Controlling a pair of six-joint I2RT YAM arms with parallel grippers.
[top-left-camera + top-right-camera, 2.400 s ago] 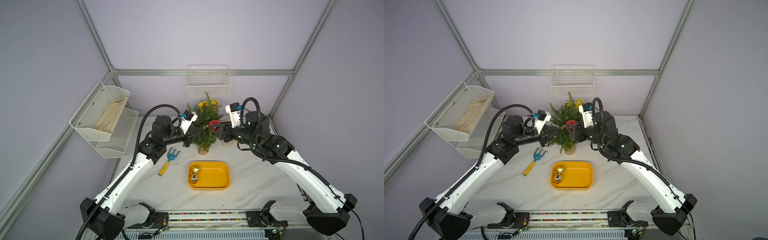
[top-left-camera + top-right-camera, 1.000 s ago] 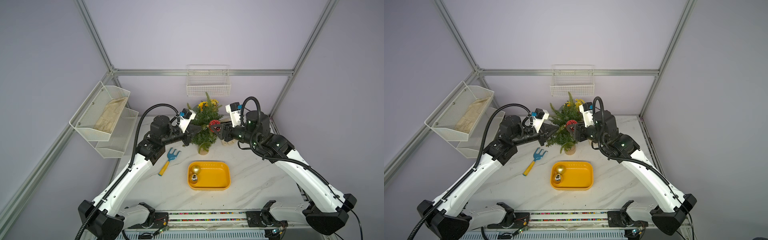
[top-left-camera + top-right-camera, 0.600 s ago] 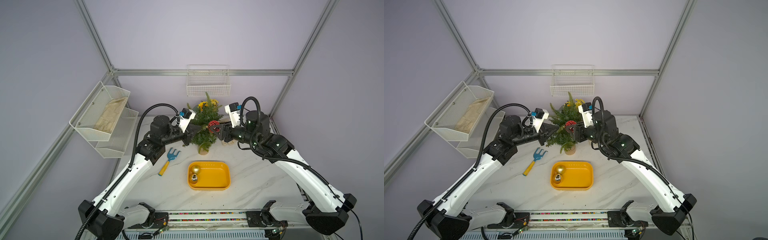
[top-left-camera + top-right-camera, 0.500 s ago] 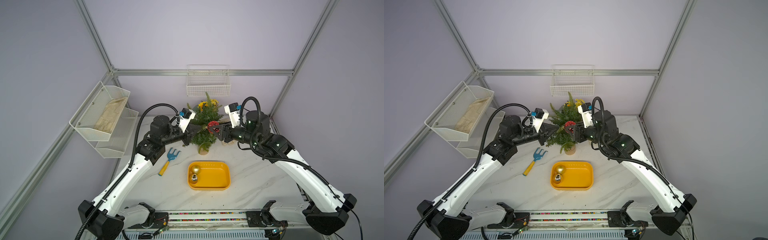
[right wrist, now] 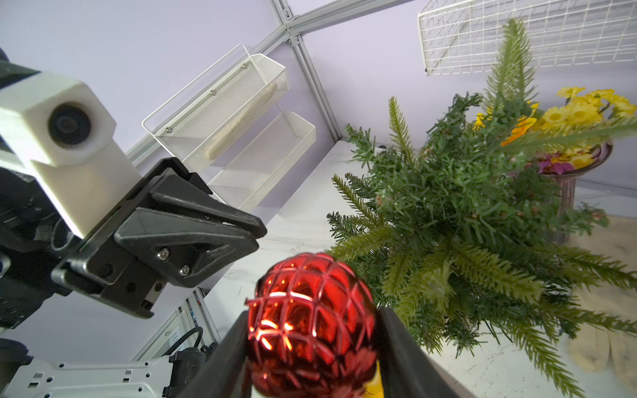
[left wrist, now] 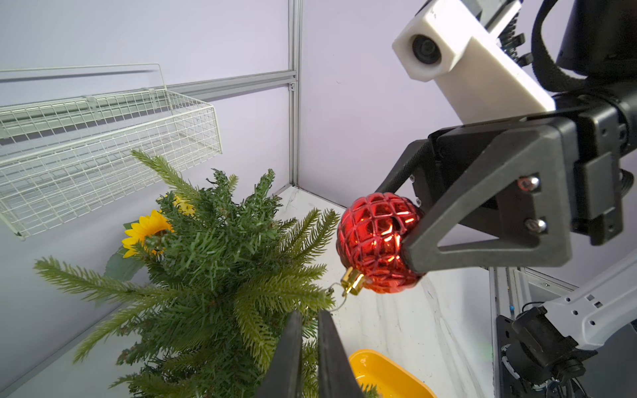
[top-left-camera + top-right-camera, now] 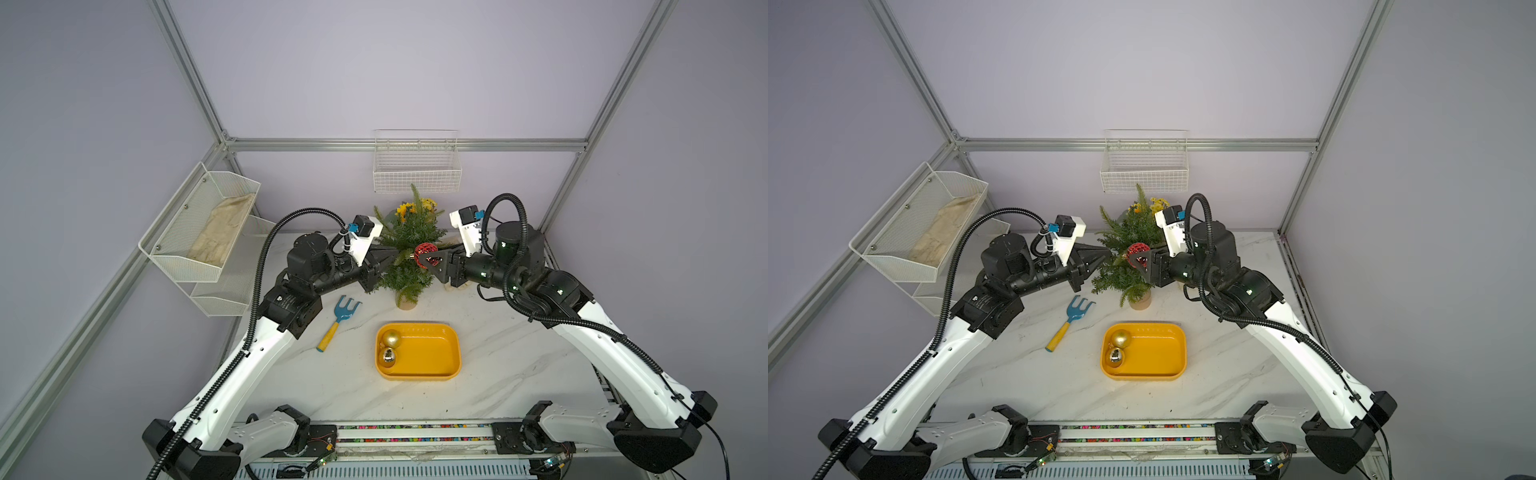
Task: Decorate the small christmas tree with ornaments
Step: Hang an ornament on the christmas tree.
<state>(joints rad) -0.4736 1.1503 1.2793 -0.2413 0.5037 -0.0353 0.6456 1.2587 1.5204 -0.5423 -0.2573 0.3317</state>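
Observation:
The small christmas tree stands at the back middle of the table. My right gripper is shut on the red lattice ornament and holds it against the tree's right side. The ornament's gold cap points at the tree, and its thin wire loop reaches a branch tip. My left gripper points into the foliage from the left, jaws a narrow slit apart with nothing clamped. A matte gold ornament and a mirror-like one lie in the yellow tray.
A blue hand rake with a yellow handle lies left of the tray. A yellow-flowered plant stands right behind the tree. On the back wall above it hangs a wire basket. A white mesh shelf is fixed at the left.
My right gripper has edged the red ornament slightly leftwards, closer into the tree. The left arm has drawn back a little, up and to the left.

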